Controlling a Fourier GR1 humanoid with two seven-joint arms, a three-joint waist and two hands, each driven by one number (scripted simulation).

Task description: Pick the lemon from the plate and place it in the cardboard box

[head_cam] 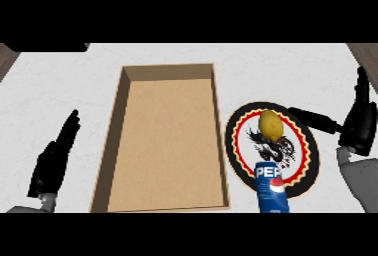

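Since the lemon (271, 123) is sitting on the plate (306, 165) untouched, we're at the reach step, nothing grasped yet. Biggest thing is the white marbled counter (295, 62), then the cardboard box (166, 140) just left of the plate, with nothing inside that we can see. Our right hand (354, 122) hovers at the plate's right side, fingers straight and holding nothing; our left hand (55, 157) rests released left of the box. Next we'd close round the lemon, probably steering clear of the Pepsi can (271, 187) on the plate's near rim
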